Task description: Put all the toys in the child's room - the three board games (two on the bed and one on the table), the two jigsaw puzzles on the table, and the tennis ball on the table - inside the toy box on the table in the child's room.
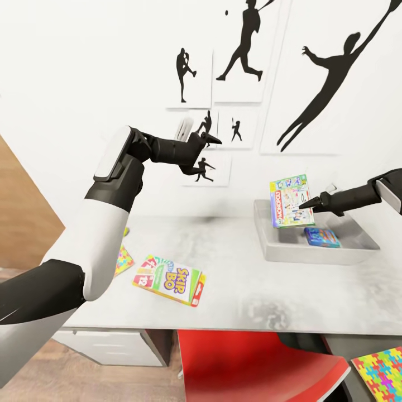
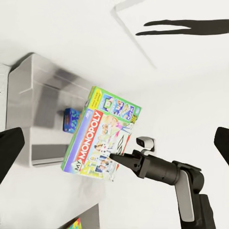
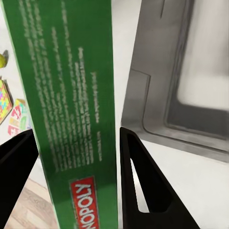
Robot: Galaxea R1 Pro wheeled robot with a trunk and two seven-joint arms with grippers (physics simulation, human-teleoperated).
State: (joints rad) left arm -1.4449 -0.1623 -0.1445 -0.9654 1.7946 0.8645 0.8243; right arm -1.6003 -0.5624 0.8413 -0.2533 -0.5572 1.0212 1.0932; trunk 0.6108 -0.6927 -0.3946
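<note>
Fingers [image 3: 143, 191] of our right gripper [image 1: 306, 205] are clamping the edge of the Monopoly box [image 1: 289, 200], one on each face, and we are holding it tilted above the near left part of the grey toy box [image 1: 268, 245], which is sitting on the right of the desk [image 1: 234, 262]. Inside the toy box a small blue box [image 1: 322, 237] is lying flat on the floor of the tray. Our left gripper [image 1: 202, 149] is hanging raised in front of the wall posters [image 1: 240, 50], well apart from everything on the desk; its fingers are spread wide and holding nothing. On the desk to the left, the Skip-Bo box [image 1: 170, 279] is lying flat near the front edge, and a colourful jigsaw puzzle [image 1: 123, 259] is peeking out from behind our left arm. Another jigsaw puzzle [image 1: 379, 371] is showing at the near right corner, beside the red chair [image 1: 251, 365].
</note>
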